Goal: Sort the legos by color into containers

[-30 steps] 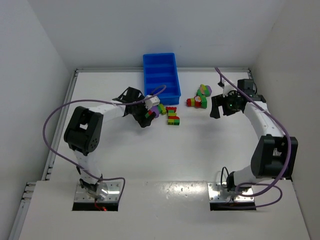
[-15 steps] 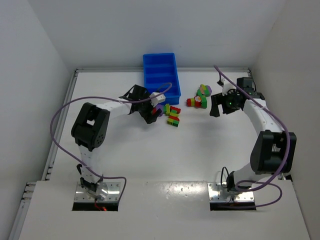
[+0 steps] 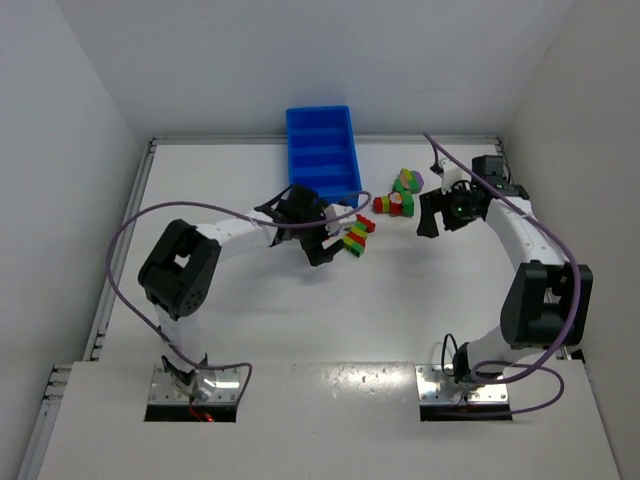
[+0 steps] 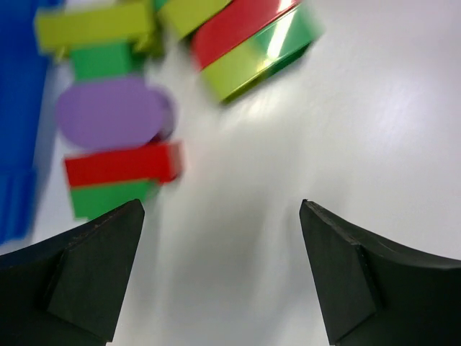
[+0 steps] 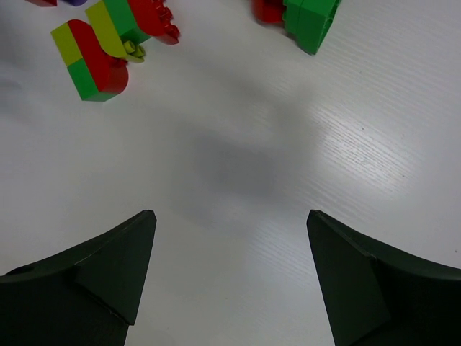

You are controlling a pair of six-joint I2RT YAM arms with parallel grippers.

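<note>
Just beyond the left pincer point(image 4: 221, 216), spread wide and empty, the legos point(image 4: 119, 162) lie untouched, toward its left side.

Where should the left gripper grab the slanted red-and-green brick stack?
Across the narrow width of the brick stack, from above: it lies flat and slanted, its green long face bordering bare table. The left gripper, open, would probably need a wrist twist to square up.
</note>
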